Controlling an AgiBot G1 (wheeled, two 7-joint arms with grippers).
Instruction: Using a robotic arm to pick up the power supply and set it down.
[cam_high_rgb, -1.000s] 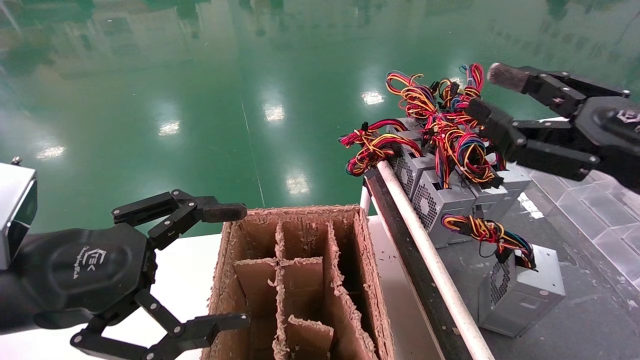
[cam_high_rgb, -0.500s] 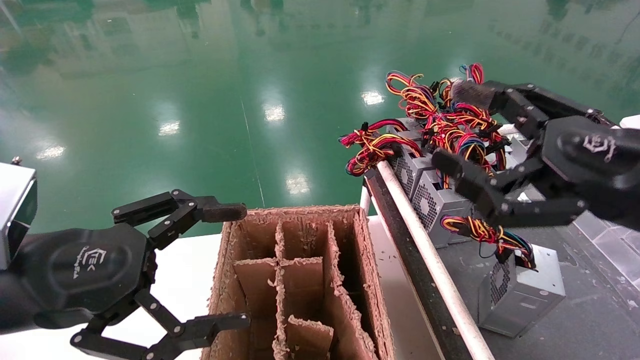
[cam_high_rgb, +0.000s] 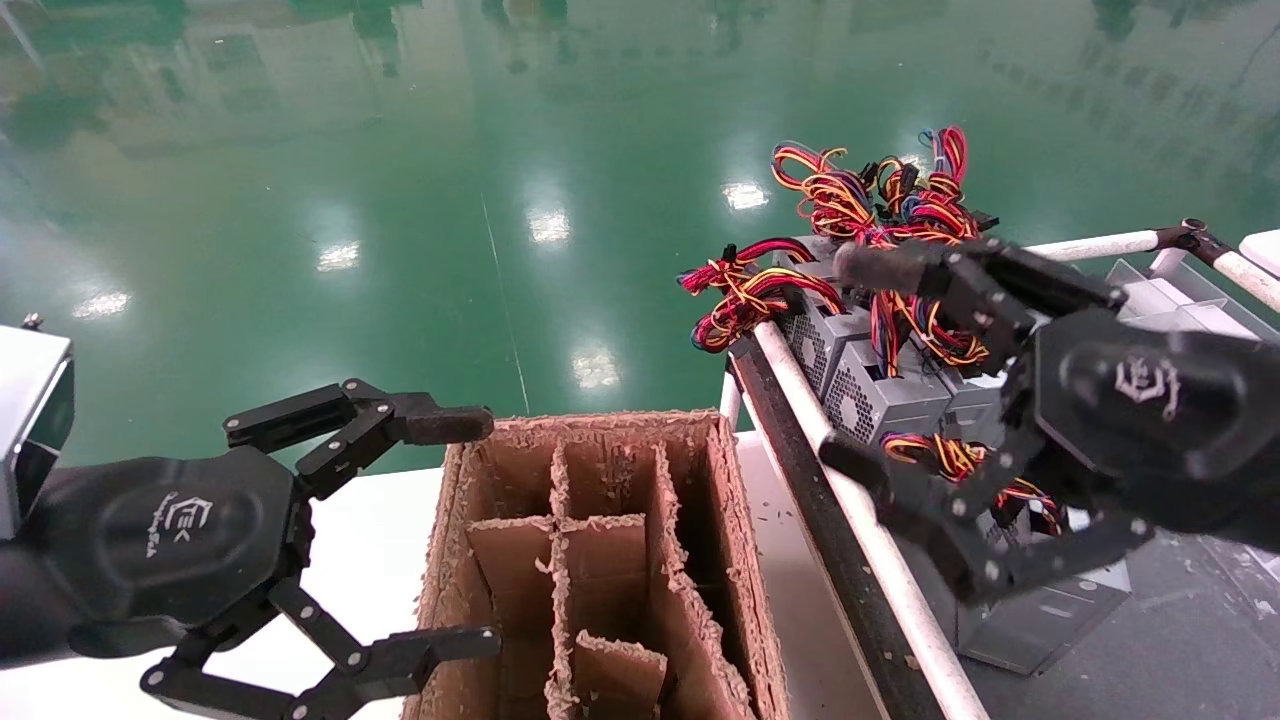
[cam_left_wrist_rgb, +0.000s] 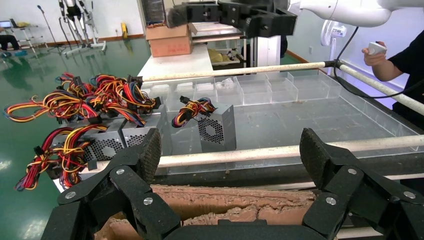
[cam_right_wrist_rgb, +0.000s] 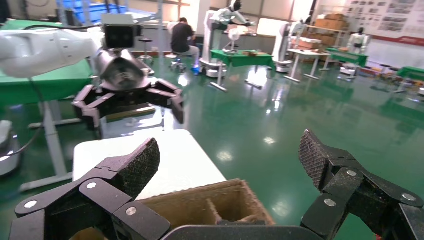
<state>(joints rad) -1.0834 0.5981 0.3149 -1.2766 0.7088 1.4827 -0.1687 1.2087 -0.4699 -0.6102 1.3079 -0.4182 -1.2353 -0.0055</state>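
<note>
Right claw (cam_high_rgb: 860, 365) is hovering, spread wide, over the lone power supply (cam_high_rgb: 1040, 610) just beneath it. Risk: fingers snagging its wires (cam_high_rgb: 950, 455). Left claw (cam_high_rgb: 455, 530) is idling, spread.

A glossy green floor (cam_high_rgb: 420, 150) mirrors bright ceiling lights and fills the room. Green-topped work tables (cam_right_wrist_rgb: 240, 57) stand well back across it, with stacked brown cardboard cartons (cam_left_wrist_rgb: 167, 40) on a white table (cam_left_wrist_rgb: 180, 62). A poster-covered pale wall (cam_right_wrist_rgb: 385, 20) closes the far side.
</note>
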